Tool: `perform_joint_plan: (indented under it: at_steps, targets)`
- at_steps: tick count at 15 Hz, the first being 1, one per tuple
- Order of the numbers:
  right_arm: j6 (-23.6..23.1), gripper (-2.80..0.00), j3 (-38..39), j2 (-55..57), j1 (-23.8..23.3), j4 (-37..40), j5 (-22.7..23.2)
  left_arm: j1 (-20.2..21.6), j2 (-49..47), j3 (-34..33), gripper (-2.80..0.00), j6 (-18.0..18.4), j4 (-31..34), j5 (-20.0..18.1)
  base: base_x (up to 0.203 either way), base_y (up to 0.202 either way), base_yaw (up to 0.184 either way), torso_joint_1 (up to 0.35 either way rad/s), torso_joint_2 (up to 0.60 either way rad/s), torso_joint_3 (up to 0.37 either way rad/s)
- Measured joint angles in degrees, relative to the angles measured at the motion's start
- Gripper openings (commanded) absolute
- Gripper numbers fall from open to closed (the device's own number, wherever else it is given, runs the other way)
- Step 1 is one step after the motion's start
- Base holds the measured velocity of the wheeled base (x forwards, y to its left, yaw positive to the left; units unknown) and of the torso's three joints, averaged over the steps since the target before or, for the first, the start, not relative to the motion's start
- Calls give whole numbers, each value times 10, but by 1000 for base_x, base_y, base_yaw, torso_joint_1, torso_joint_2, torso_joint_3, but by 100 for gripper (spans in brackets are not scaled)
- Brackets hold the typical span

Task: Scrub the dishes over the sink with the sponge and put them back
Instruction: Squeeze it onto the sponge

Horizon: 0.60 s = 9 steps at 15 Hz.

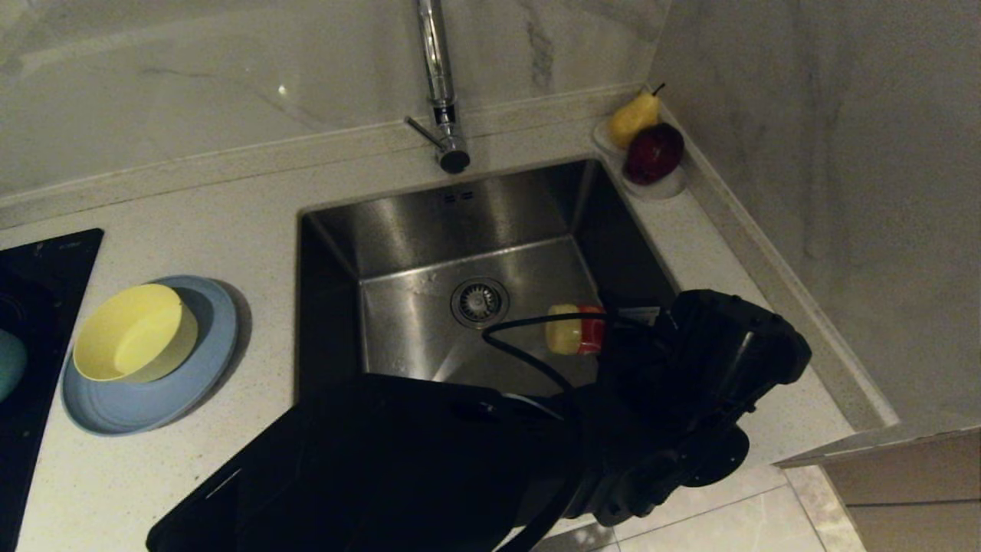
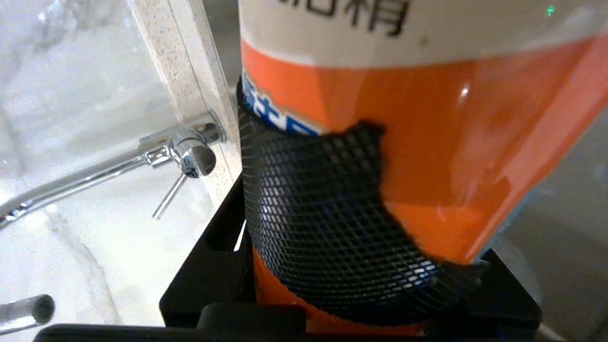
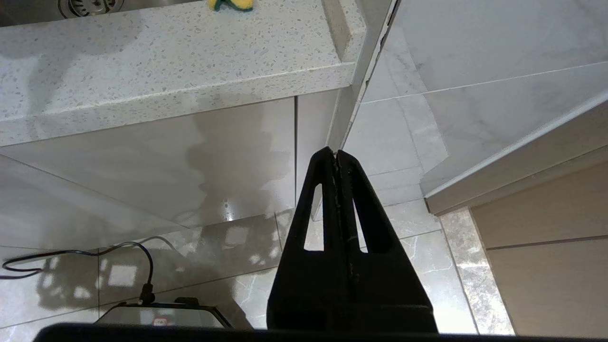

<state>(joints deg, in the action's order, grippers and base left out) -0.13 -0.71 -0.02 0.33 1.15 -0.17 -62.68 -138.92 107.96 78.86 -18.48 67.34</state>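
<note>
Pale marble walls (image 1: 828,153) meet a speckled stone counter (image 1: 230,222); glossy floor tiles (image 3: 228,266), seemingly damp.

Orange-and-white bottle (image 2: 427,118), dark Chinese characters cut off, blue lettering unreadable

Sink (image 1: 429,230): brushed stainless steel with a dull sheen; the tap (image 1: 438,69) above it is mirror-bright chrome. Table (image 1: 253,199): pale speckled stone, smooth and matt, backed by glossy veined marble-look wall panels (image 1: 230,69); floor tiles (image 3: 228,247) are polished and reflective. Yellow bowl (image 1: 132,331) and blue plate (image 1: 146,399) look like smooth matt plastic; the bottle (image 2: 427,142) carries a glossy orange label, with black mesh padding (image 2: 313,209) on the left tool pressed against it.
</note>
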Motion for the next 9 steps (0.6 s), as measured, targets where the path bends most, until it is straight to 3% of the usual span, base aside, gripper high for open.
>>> perform_joint_plan:
  at_steps: [9]
  targets:
    - [0,-280,0,0,0,0,0,-7,2,0,-280,-5,-7,3,0,0,0,0,0,0]
